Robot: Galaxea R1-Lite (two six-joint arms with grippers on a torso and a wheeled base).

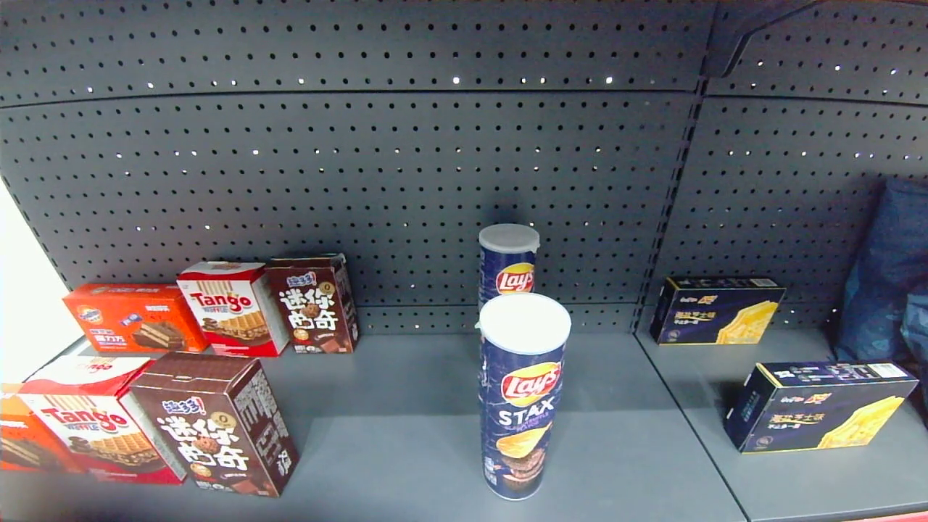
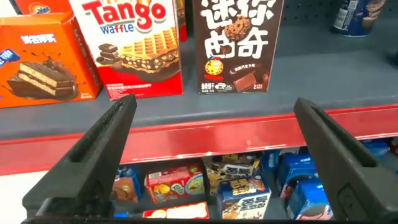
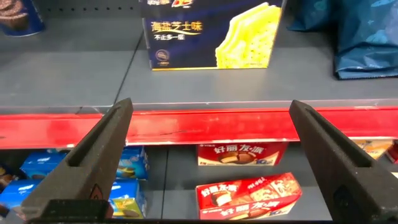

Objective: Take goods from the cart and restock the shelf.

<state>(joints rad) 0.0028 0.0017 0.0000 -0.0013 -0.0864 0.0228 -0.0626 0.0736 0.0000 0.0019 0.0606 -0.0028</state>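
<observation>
Two blue chip cans stand upright mid-shelf, one near the front and one behind it. Wafer and cookie boxes fill the shelf's left: a red-white wafer box, a brown cookie box and an orange box. Dark blue cracker boxes lie on the right. My left gripper is open and holds nothing, below the shelf's front edge before the brown box. My right gripper is open too, below the front edge before a cracker box.
A red price strip runs along the shelf's front edge. A lower shelf holds more snack boxes. Blue bags sit at the far right. Bare shelf floor lies between the boxes and the cans.
</observation>
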